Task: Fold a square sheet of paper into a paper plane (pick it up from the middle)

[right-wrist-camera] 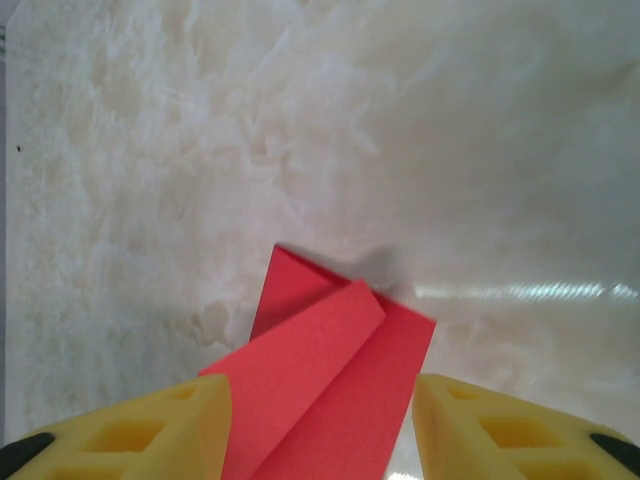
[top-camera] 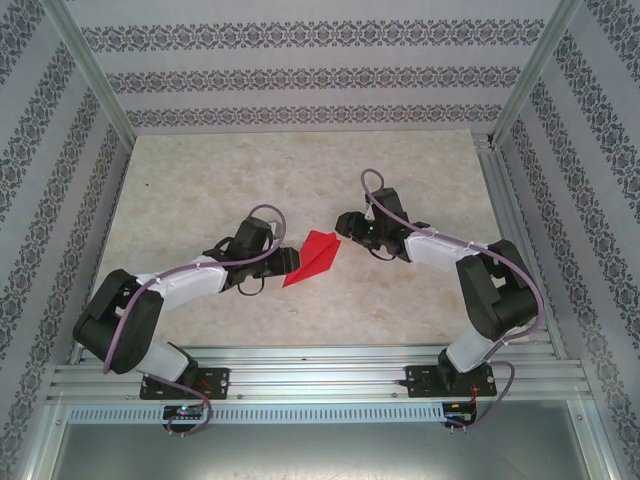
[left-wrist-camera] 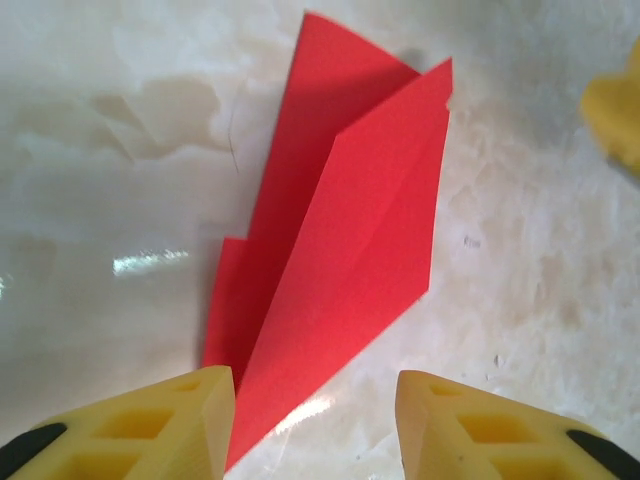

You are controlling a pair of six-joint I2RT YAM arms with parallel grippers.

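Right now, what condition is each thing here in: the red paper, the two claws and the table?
paper plane: folded into a pointed dart, lying on the table between the two grippers.
left gripper: open, above the plane near its pointed end.
right gripper: open, raised near the plane's wide end.
table: bare marbled top under the plane.

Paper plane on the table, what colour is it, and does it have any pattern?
The paper plane is plain bright red with no pattern, only creases. It shows best in the left wrist view.
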